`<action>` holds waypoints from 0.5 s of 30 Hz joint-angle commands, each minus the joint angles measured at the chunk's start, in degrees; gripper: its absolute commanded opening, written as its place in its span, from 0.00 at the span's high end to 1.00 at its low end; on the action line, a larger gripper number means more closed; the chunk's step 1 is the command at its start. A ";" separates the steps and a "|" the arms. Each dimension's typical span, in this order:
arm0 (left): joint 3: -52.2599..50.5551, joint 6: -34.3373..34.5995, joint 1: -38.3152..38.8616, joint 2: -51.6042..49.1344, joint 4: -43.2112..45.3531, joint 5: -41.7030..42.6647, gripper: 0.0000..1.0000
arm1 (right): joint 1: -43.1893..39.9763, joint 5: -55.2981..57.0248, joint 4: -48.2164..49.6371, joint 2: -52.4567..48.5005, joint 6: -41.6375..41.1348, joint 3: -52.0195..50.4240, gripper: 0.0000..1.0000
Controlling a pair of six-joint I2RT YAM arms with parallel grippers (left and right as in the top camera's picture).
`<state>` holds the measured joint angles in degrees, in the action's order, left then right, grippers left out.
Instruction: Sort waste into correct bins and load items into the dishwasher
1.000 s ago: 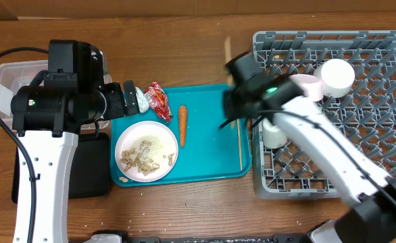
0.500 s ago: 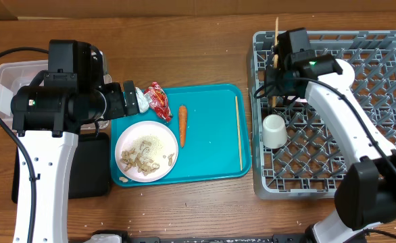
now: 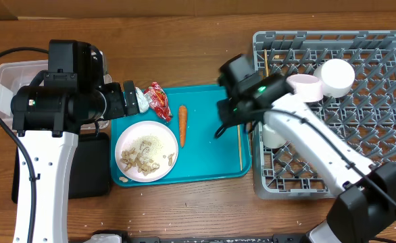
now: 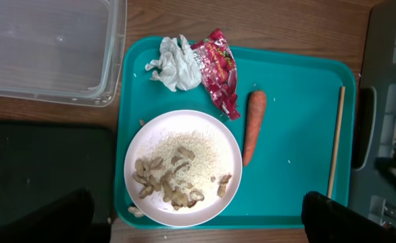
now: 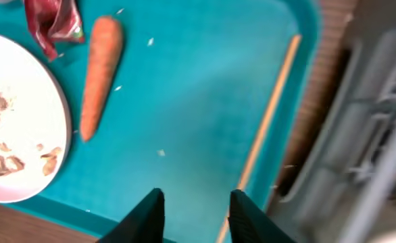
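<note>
A white plate of rice and food scraps lies on the teal tray, beside the carrot, the red wrapper and the crumpled white wrapper. One chopstick lies along the tray's right side, and another chopstick rests in the grey dishwasher rack. My right gripper hovers over the tray, open and empty, just left of that chopstick. My left gripper hangs wide open above the plate, holding nothing.
The clear container and the black tray sit left of the teal tray, partly under my left arm. In the rack stand a pale pink bowl, a white bowl and a small white cup.
My right gripper carried a chopstick to the rack's back left, let it go there and swung back over the teal tray with its jaws apart. The left arm has not moved.
</note>
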<state>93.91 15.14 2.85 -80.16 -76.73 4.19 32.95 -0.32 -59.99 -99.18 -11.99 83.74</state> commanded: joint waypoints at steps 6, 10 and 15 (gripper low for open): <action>0.59 0.96 -0.24 -0.42 0.09 -0.33 0.00 | 1.31 12.37 9.53 -6.08 -8.00 -10.36 0.63; 0.59 0.96 -0.24 -0.42 0.09 -0.33 0.00 | -0.28 12.22 12.72 -7.80 -8.00 -11.85 0.62; 0.59 0.96 -0.24 -0.42 0.09 -0.33 0.00 | -0.46 11.69 13.53 -9.18 -8.00 -11.93 0.62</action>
<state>93.91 15.14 2.85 -80.16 -76.73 4.19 32.38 10.66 -46.98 -107.79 -19.31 71.61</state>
